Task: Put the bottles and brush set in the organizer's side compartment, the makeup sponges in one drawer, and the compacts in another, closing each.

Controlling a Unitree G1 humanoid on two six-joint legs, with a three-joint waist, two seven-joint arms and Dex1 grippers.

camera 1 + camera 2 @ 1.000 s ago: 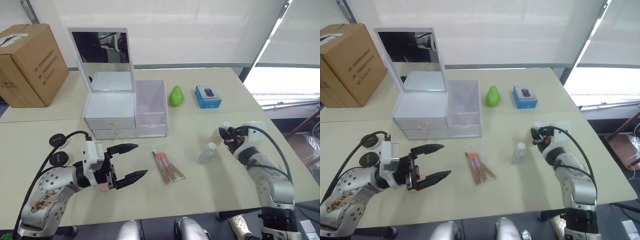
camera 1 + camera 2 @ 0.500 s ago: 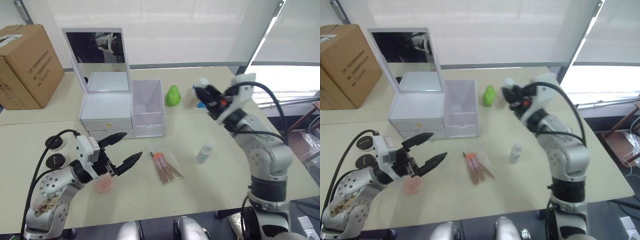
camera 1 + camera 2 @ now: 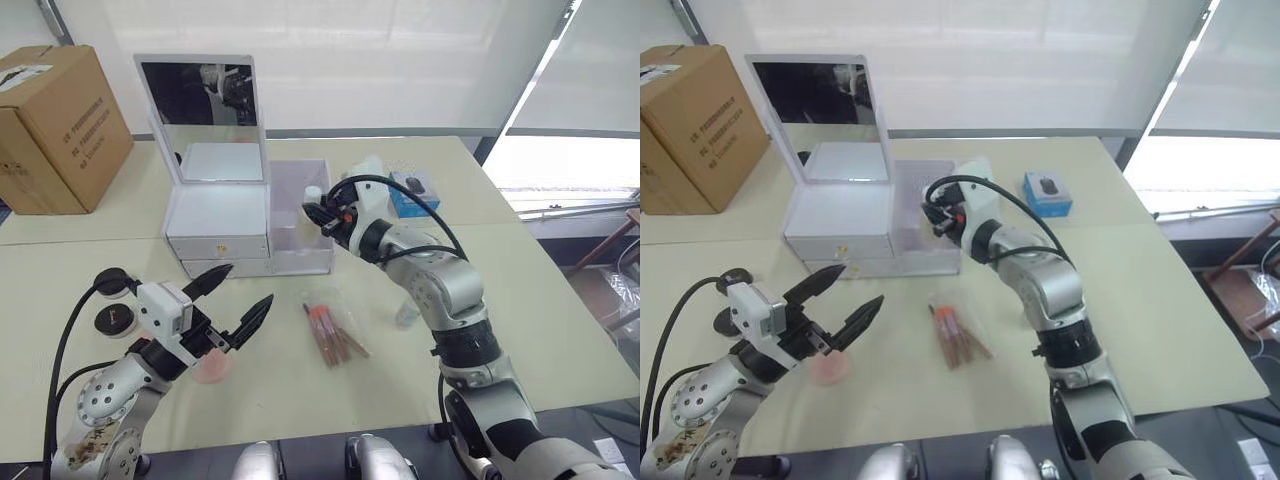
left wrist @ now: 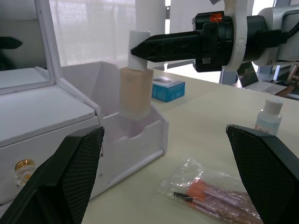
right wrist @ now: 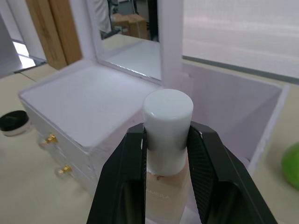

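The white organizer (image 3: 218, 222) stands mid-table with its mirror up and both gold-knobbed drawers pushed in. My right gripper (image 3: 314, 204) is shut on the white cap of the amber bottle (image 4: 135, 88), holding it upright with its base just inside the side compartment (image 3: 302, 232). The clear bottle (image 4: 269, 116) stands on the table, partly behind my right arm. The brush set (image 3: 333, 331) lies in its clear sleeve in front of the organizer. My left gripper (image 3: 245, 287) hangs open above a peach-pink makeup sponge (image 3: 211, 371). Two black-lidded compacts (image 3: 112, 302) sit to its left.
A brown cardboard box (image 3: 60, 130) stands at the far left. A blue box (image 3: 1048, 193) lies right of the organizer. The table's front edge runs just below the sponge and brush set.
My right arm swung left, carrying the amber bottle from beside the clear bottle to the side compartment. The left gripper stayed open above the sponge.
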